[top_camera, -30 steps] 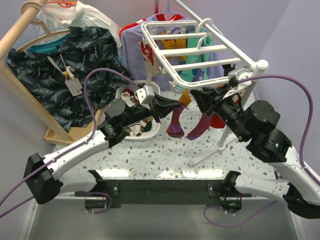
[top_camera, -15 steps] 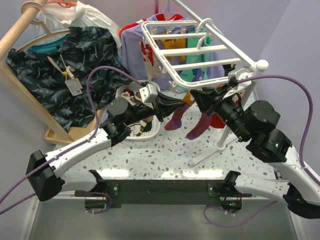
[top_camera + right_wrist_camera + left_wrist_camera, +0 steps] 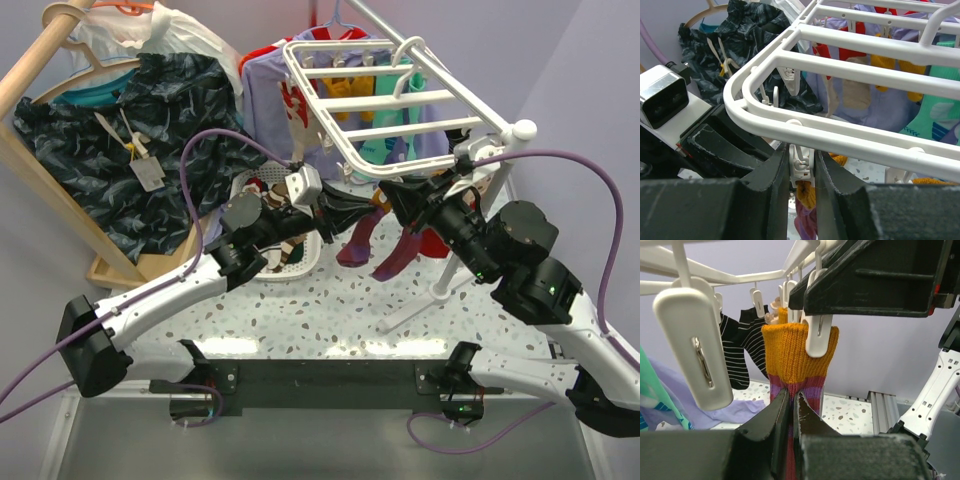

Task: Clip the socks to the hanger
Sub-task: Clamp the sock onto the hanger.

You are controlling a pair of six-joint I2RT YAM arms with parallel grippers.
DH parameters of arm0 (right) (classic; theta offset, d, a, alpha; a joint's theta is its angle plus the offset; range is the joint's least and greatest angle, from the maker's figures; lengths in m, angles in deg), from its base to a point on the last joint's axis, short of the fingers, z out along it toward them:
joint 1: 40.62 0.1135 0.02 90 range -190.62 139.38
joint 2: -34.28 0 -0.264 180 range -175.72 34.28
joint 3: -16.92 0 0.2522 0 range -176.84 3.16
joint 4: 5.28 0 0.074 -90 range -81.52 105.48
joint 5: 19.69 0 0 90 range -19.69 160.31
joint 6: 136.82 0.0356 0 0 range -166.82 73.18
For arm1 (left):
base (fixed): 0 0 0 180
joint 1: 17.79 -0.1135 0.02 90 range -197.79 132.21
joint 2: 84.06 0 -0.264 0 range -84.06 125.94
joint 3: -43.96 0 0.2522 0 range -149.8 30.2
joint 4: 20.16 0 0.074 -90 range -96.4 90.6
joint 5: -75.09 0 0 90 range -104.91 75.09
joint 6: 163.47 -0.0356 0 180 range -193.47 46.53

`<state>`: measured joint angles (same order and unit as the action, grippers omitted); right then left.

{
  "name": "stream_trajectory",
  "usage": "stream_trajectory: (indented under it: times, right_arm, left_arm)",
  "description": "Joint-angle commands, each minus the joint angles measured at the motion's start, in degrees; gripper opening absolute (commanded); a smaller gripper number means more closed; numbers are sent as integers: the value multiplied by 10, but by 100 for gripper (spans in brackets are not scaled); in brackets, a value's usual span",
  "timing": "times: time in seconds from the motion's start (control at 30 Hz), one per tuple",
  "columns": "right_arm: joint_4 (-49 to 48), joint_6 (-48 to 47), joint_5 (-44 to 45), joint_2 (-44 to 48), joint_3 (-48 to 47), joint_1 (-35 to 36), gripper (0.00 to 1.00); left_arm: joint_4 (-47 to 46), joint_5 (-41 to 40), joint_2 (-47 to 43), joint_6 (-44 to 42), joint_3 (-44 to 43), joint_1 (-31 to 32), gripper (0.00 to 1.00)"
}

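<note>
A maroon and purple striped sock with an orange cuff (image 3: 353, 243) hangs under the near left corner of the white grid hanger (image 3: 372, 101). My left gripper (image 3: 368, 209) is shut on it just below the cuff, as the left wrist view shows (image 3: 791, 401). The cuff (image 3: 792, 354) sits up against a white clip (image 3: 818, 338). My right gripper (image 3: 388, 192) is shut on that clip (image 3: 801, 167), its fingers pressing both sides under the hanger's front bar (image 3: 850, 134). I cannot tell whether the clip bites the cuff. A second maroon sock (image 3: 398, 255) hangs beside it.
A white slotted basket (image 3: 300, 262) stands under my left arm. A wooden rail (image 3: 30, 70) with a dark shirt (image 3: 150, 130) is at the left. Black striped socks (image 3: 741, 354) and other clips (image 3: 692, 345) hang from the hanger. Its white stand leg (image 3: 440, 290) is at the right.
My left gripper has moved right and up with the sock, bringing the cuff to the clip. The right gripper has stayed on the clip.
</note>
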<state>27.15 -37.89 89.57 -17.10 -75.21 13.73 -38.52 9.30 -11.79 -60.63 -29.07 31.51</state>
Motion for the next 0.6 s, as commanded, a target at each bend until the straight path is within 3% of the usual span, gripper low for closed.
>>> stream_trajectory:
  times: [0.0,0.23,0.27,0.3,0.4,0.5,0.57]
  right_arm:
    - [-20,-5,-8,-1,6,2,13]
    - [-15,-6,1,1,8,2,16]
    - [-15,-6,2,3,9,2,23]
    - [-15,-6,6,4,11,2,36]
    - [-16,-8,15,8,14,2,53]
    - [-16,-8,26,14,15,2,60]
    - [-15,-8,39,16,15,2,62]
  left_arm:
    - [-44,-7,-1,-3,-34,7,0]
    - [-55,-14,-2,-1,-35,12,0]
    - [-55,-15,-1,-1,-35,13,0]
    - [-55,-15,-1,-2,-35,13,1]
    - [-54,-15,0,-2,-34,15,5]
    - [-54,-14,-1,-2,-31,14,8]
    - [-54,-18,-4,-2,-26,14,19]
